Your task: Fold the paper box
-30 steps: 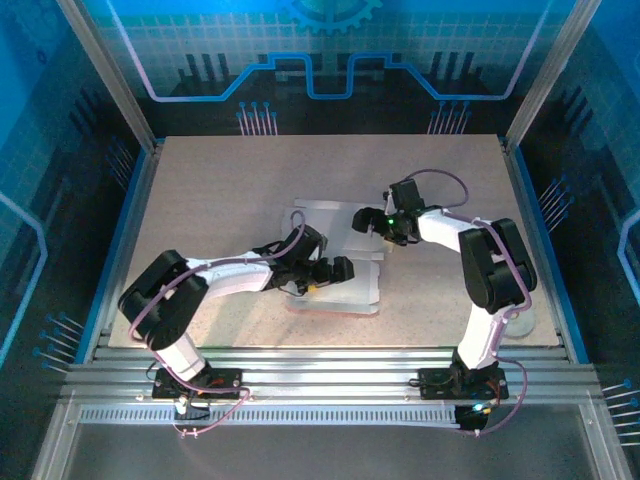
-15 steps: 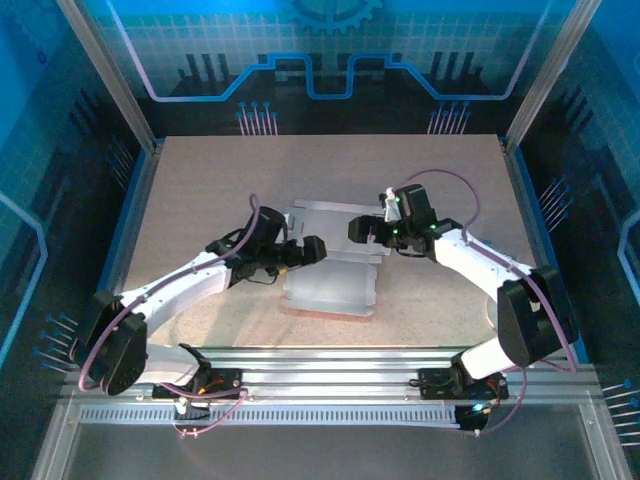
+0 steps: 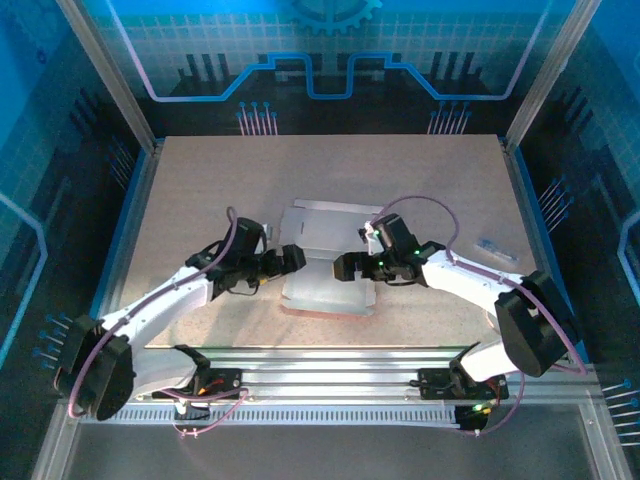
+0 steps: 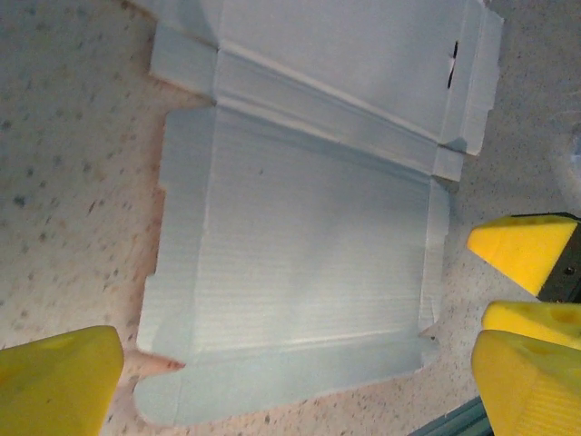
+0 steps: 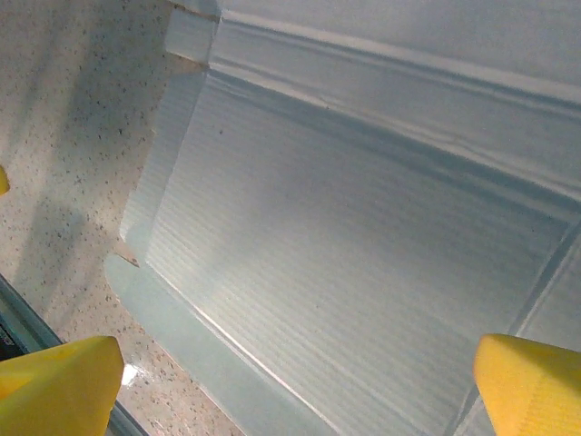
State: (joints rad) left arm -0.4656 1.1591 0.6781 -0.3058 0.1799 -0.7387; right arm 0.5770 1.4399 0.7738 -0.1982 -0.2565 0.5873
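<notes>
Worrying about clash: left gripper (image 3: 296, 256) and right gripper (image 3: 341, 268) are crowding one panel of paper box (image 3: 326, 293), tips about half a box width apart. Thin sheet likely sliding on table (image 3: 200, 180) instead of creasing. Box is lying flat mid-table, whitish face up. Left arm is reaching in from 8 o'clock, right from 3 o'clock, both low. Jaws are gaping wide, holding nothing.

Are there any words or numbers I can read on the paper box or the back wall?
None can be read.
The paper box is blank: only creases and a slot.
The back wall shows a drawn gear and lines, no letters.
The small object on the right is too small to tell.
</notes>
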